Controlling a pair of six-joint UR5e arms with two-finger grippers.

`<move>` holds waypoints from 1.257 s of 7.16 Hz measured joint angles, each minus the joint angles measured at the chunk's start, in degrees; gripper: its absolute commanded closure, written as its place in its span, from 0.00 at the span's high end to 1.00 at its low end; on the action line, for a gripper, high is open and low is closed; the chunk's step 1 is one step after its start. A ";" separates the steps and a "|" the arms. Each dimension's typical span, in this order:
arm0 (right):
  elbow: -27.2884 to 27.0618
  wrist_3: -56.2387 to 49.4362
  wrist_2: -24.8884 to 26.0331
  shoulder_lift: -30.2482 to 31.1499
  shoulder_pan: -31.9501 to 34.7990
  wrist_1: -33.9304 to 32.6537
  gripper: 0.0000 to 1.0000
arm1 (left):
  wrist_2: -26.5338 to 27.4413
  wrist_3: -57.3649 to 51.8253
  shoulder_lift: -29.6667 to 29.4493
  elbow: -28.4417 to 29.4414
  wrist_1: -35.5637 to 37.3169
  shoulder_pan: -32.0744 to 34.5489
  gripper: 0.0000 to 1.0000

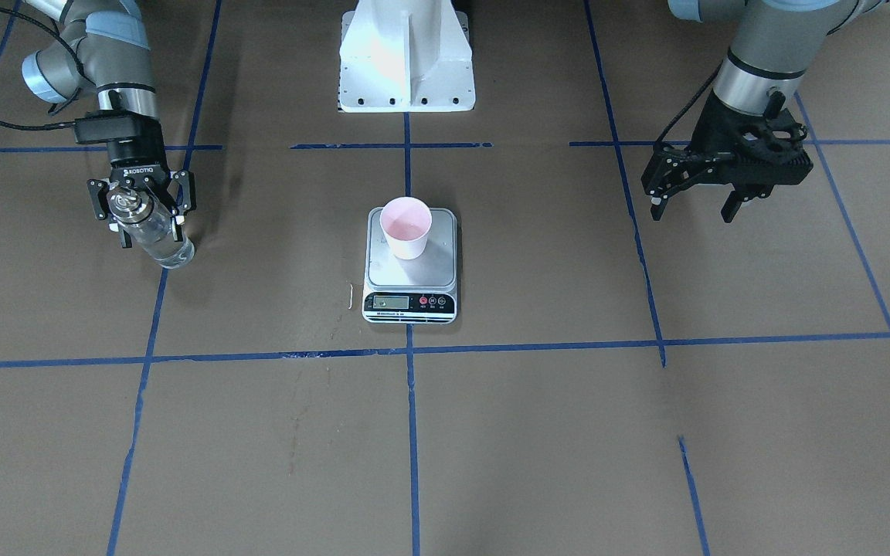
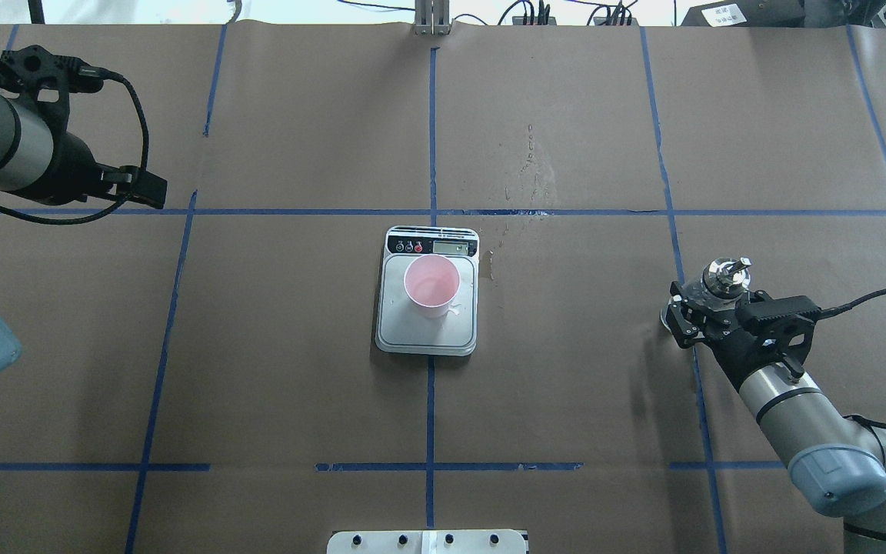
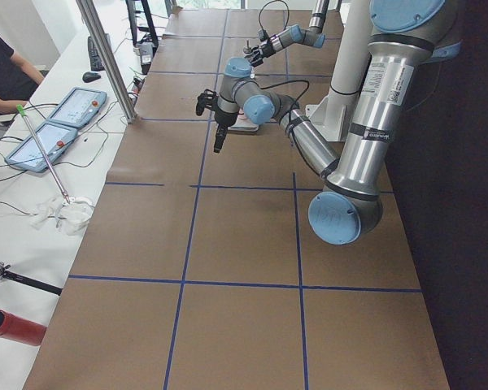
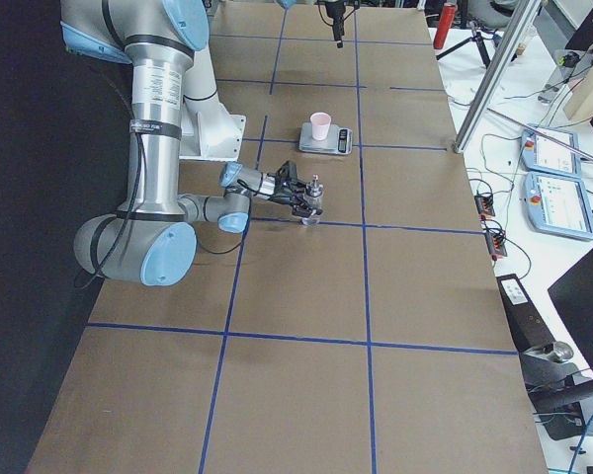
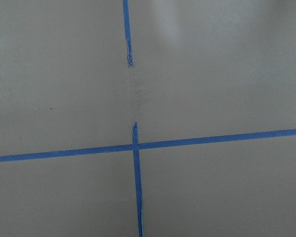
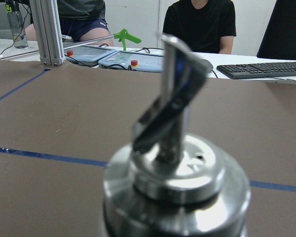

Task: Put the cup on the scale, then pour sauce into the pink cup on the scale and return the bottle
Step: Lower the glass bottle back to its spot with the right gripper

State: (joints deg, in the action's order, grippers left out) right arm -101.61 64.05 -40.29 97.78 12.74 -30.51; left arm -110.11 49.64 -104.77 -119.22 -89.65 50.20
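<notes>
on the left of the front-facing view, the right tool (image 1: 150, 229) is opening around the clear glass bottle (image 1: 168, 247) just below its silver pour-spout cap (image 1: 127, 202). the bottle stands upright beside a blue tape line (image 1: 152, 340); whether its base touches the brown desk (image 1: 538, 432) i cannot tell. in the middle, the pink cup (image 1: 406, 228) sits upright on the platform of the silver scale (image 1: 439, 266), well apart from both tools. on the right, the left tool (image 1: 692, 210) hangs above the desk, fingers spread wide and empty.
</notes>
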 measured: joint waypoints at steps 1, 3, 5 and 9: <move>-0.17 0.02 0.09 0.05 0.00 -0.39 1.00 | 0.04 0.12 0.00 -0.18 0.03 -0.02 1.00; -0.47 0.02 0.27 0.11 -0.11 -0.65 1.00 | 0.06 0.20 0.01 -0.28 0.08 -0.02 1.00; -0.60 0.11 0.31 0.68 -0.54 -0.63 1.00 | 0.07 0.29 0.01 -0.30 0.09 -0.02 1.00; -0.77 0.20 0.46 1.40 -2.10 -0.55 1.00 | 0.07 0.91 0.01 -0.39 0.09 -0.07 1.00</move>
State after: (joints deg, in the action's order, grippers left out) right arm -102.39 64.25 -39.83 99.17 10.65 -31.07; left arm -110.04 50.55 -104.77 -119.62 -89.56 50.13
